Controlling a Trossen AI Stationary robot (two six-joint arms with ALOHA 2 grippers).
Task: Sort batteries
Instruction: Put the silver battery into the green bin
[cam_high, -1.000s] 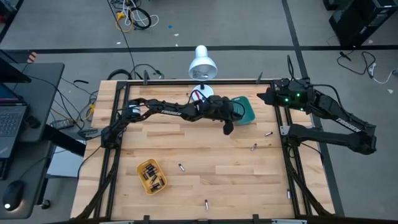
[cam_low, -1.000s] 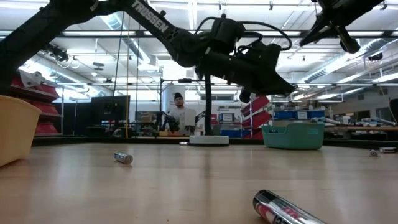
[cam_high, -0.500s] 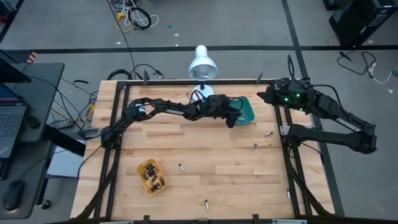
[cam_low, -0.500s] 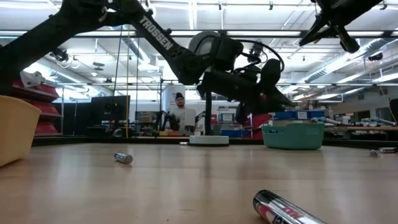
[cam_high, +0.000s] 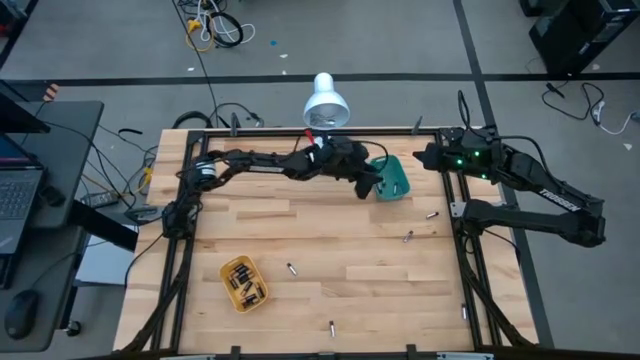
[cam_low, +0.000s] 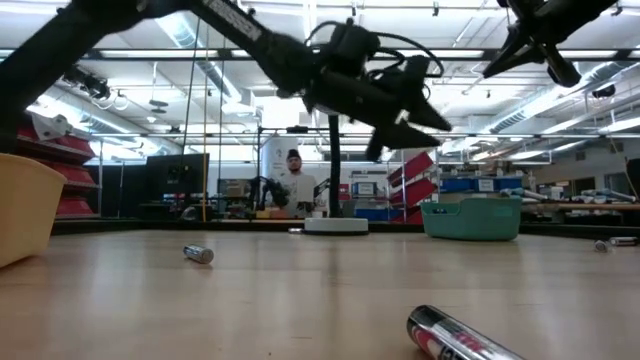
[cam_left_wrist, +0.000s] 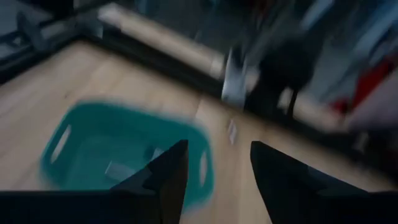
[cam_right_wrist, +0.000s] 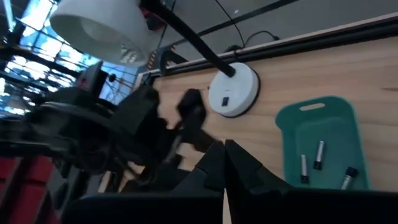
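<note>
The teal tray (cam_high: 396, 178) stands at the table's far right with three batteries (cam_right_wrist: 318, 154) lying in it. My left gripper (cam_high: 373, 186) hangs open in the air just over the tray's left rim, nothing between its fingers (cam_left_wrist: 166, 177); the low view shows it high above the table (cam_low: 405, 118). The yellow tray (cam_high: 243, 283) at the near left holds several batteries. Loose batteries lie on the wood (cam_high: 291, 269), (cam_high: 408, 237), (cam_high: 432, 214). My right gripper (cam_right_wrist: 224, 160) waits shut, raised at the far right (cam_high: 425, 156).
A white desk lamp (cam_high: 324, 100) stands on its round base (cam_right_wrist: 233, 93) at the far edge, beside the teal tray. More loose batteries lie near the front edge (cam_high: 332, 327) and by the right rail (cam_high: 464, 312). One lies close to the low camera (cam_low: 460, 336).
My left gripper has risen and gone toward the table's far edge, along the teal tray's left side. It has rolled about its own axis, and its fingers have opened.
</note>
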